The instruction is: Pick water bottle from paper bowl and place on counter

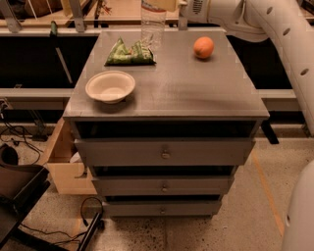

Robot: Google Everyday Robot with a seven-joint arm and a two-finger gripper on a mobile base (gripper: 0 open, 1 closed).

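Hanging at the very top of the view, the water bottle (151, 27) was out of the paper bowl (110, 88), which sat empty near the front left corner of the counter (186, 93). The gripper (162, 4) was over the back edge of the counter, mostly cut off by the frame, and it looked clamped on the bottle's upper part, since the clear body hung below it with its base over the far end of a green snack bag (130, 53). Whether the base was touching the bag or the grey top could not be made out. An orange (203, 47) lay well apart to the right, and the white arm (274, 29) reached in from that side. The bottle was likely light, with thin clear walls that would give under a hard squeeze and a smooth skin that could slip, so the stiffer shoulder and neck just under the cap seemed the sounder place to hold it, though here the grip was around the body. Tall and narrow, it would probably tip easily, so it wanted setting down upright on bare grey surface, clear of the bag, the fruit and the bowl, before being let go.
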